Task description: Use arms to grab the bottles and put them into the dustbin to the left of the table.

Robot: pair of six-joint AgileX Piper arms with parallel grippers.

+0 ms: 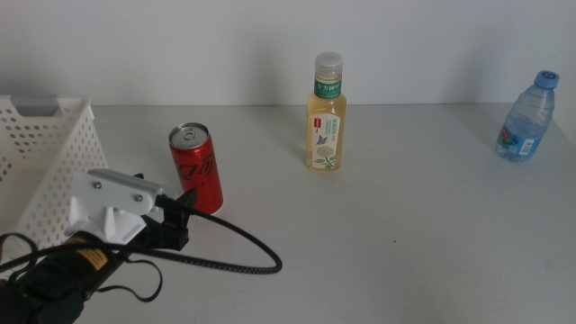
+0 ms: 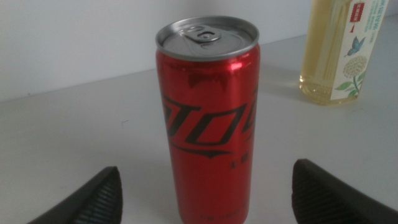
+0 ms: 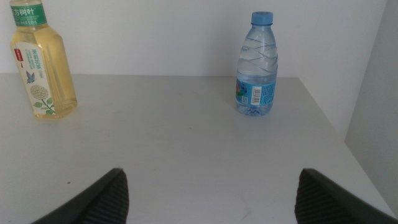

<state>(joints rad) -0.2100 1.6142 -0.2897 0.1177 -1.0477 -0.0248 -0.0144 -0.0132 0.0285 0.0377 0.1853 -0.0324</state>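
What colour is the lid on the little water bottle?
Blue. The water bottle's lid shows best in the right wrist view.

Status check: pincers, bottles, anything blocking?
Left pincer open, lined up on red can. Right pincer open, waiting. All bottles on table, dustbin empty so far. Nothing blocking.

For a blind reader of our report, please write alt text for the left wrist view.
A red soda can stands upright on the pale table, centred between the open jaws of the left gripper but not yet touched. Behind it stands the lower part of a yellow tea bottle.
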